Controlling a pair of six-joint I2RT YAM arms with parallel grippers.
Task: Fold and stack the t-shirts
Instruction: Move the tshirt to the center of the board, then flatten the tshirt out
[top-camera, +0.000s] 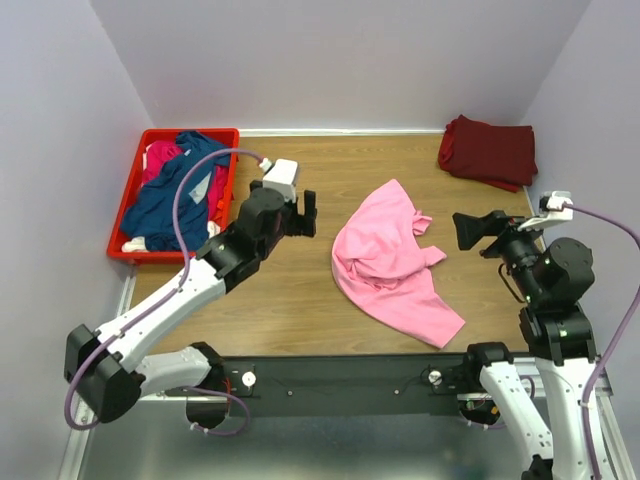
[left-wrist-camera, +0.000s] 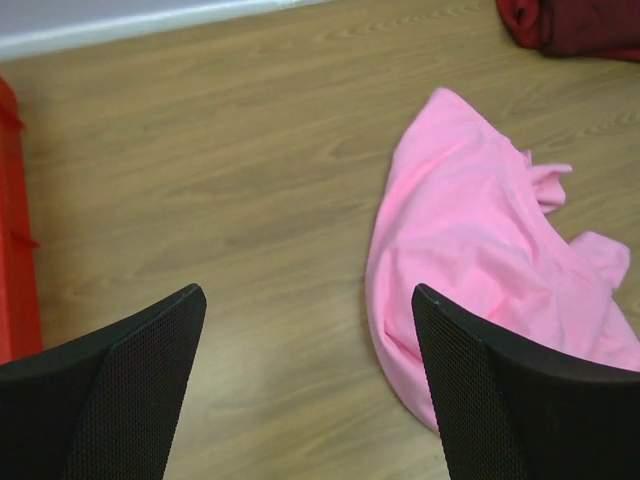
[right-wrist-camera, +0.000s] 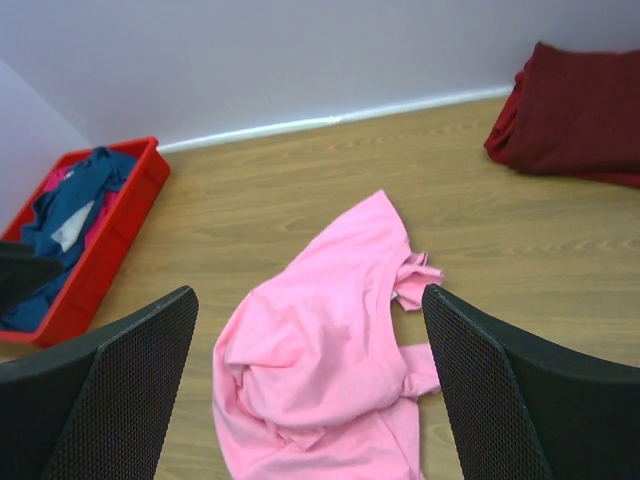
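Pink cloth first: the light pink t-shirt (top-camera: 395, 262) lies crumpled in the middle of the table (top-camera: 290, 290), sleeves bunched toward its right side, not spread, no fold made. Dark maroon t-shirt (top-camera: 490, 150) sits in the far right corner as a compact, seemingly folded block. It is likely the base of the stack, parked clear of the working area. Navy t-shirt (top-camera: 175, 195) and magenta t-shirt (top-camera: 160, 157) are heaped together in the red crate (top-camera: 190, 132) at far left, navy uppermost; by my reading they are waiting their turn.

Left end effector (top-camera: 305, 215) hovers just left of the pink shirt, fingers spread wide, grasping nothing (its wrist view shows bare wood in the gap). Right end effector (top-camera: 470, 230) hovers at the shirt's right, likewise released and empty. The arms flank the garment, probably so each can take an edge and draw it flat.

Judgement: flattening comes next; task early.
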